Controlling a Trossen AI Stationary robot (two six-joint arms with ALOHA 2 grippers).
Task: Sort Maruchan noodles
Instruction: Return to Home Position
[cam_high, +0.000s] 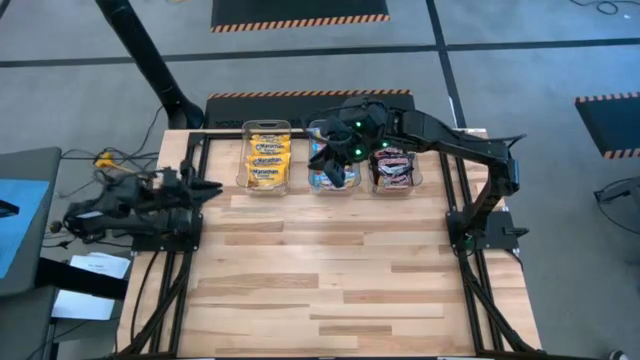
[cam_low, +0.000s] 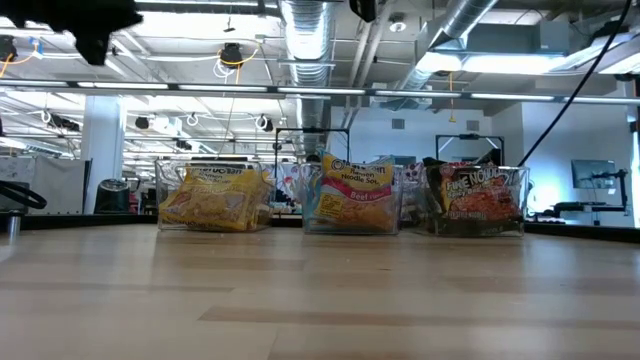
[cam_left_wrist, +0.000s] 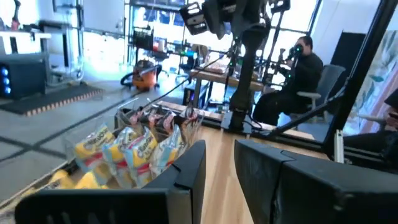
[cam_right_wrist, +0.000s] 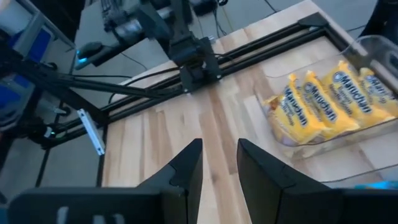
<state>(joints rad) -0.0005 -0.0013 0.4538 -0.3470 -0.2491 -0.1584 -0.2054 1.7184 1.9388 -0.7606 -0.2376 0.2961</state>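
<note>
1. Found every packet binned, in three clear bins lined along the far edge of the table (cam_high: 330, 280).
2. Logged yellow packets (cam_high: 267, 160) in the left bin (cam_high: 246, 160), blue-pink packets (cam_low: 352, 192) in the center bin (cam_low: 400, 205), and dark packets (cam_high: 394, 168) in the right bin (cam_high: 417, 175).
3. Saw the right gripper (cam_high: 332, 165) hanging over the center bin, directly above the blue-pink packets and well clear of them; yellow packets to one side, dark packets to the other.
4. Read its fingers (cam_right_wrist: 186, 171) as slightly parted with nothing between them; saw only bare table wood through the gap.
5. Found the left gripper (cam_high: 213, 187) moving at the table's left edge, pointing toward the middle of the table, well apart from the yellow packets.
6. Read that one as slightly parted too, empty.
7. Noted a seated person (cam_left_wrist: 305, 62) beyond the table in the left wrist view.
</note>
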